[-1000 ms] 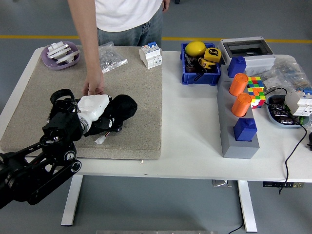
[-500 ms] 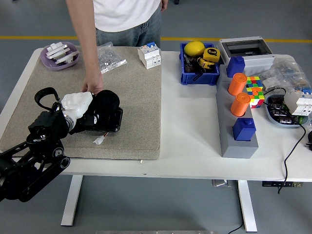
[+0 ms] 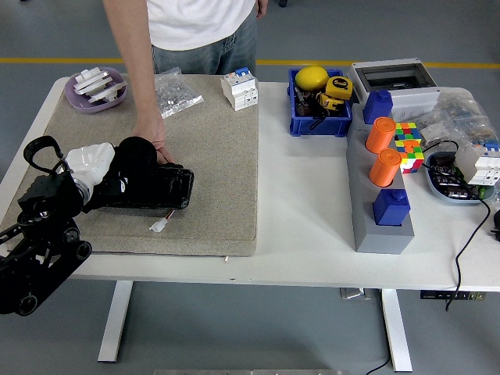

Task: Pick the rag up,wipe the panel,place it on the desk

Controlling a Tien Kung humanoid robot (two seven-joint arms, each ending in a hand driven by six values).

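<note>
A flat black panel (image 3: pixel 162 190) lies on the beige mat (image 3: pixel 211 156) at the table's left, with a small white connector (image 3: pixel 160 226) on red wires at its near edge. My left hand (image 3: pixel 92 162), pale against the black arm, is shut on a bunched black rag (image 3: pixel 134 155) and presses it on the panel's left end. From the far side a person's hand (image 3: pixel 155 141) reaches down and rests on the panel's far edge, right beside the rag. My right arm does not show.
At the mat's far edge are a purple dish (image 3: pixel 97 87) of white parts, a clear bag (image 3: pixel 177 94) and a white breaker (image 3: pixel 241 88). To the right stand a blue bin (image 3: pixel 319 123), a grey block (image 3: pixel 380 219) with orange and blue pegs, and a colour cube (image 3: pixel 410 144).
My left hand has swept the rag leftward across the panel, from its right end to its left end. The person's hand stays at the panel's far edge.
</note>
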